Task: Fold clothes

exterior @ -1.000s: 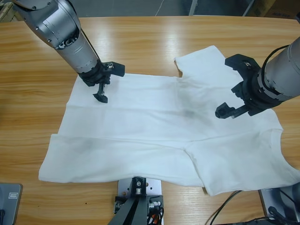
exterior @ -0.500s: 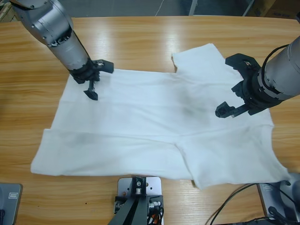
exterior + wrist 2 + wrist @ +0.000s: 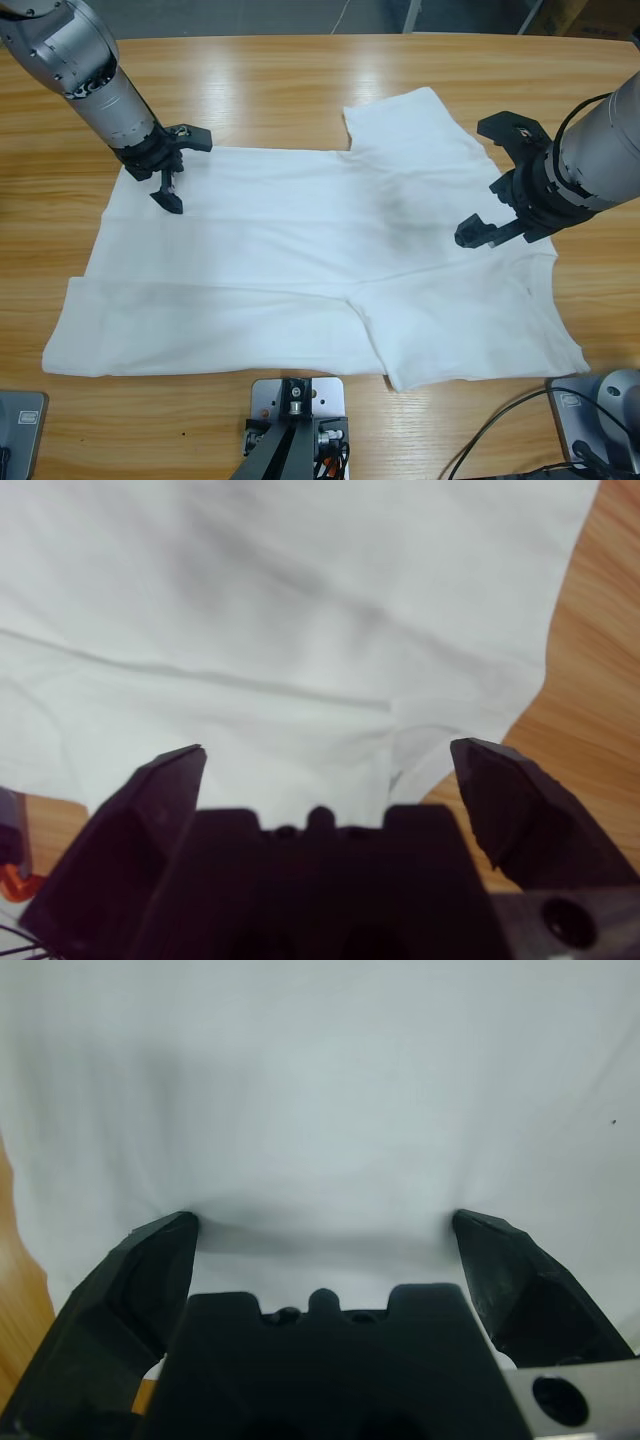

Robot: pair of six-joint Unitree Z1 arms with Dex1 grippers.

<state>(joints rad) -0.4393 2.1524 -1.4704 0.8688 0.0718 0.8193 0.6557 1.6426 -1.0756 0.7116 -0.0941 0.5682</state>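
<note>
The clothes, one white T-shirt (image 3: pixel 300 260), lie spread flat across the wooden table (image 3: pixel 300 90), with one sleeve (image 3: pixel 400 125) pointing to the far edge. At the shirt's far left corner, my left gripper (image 3: pixel 178 168) is open, and both wide-set fingertips (image 3: pixel 165 1245) press into the cloth (image 3: pixel 320 1080), which puckers between them. Over the shirt's right part hangs my right gripper (image 3: pixel 497 180), open with nothing between its jaws. Its wrist view looks down on white cloth (image 3: pixel 250 610) and a strip of bare wood (image 3: pixel 590 680).
Bare table runs along the far side and the left end (image 3: pixel 50 200). Black cables (image 3: pixel 500 430) trail at the near right corner. The shirt's near hem lies close to the table's front edge.
My left arm has moved left and the whole shirt has slid left with it. The right gripper has stayed almost where it was, so the shirt's right edge now lies nearer to it.
</note>
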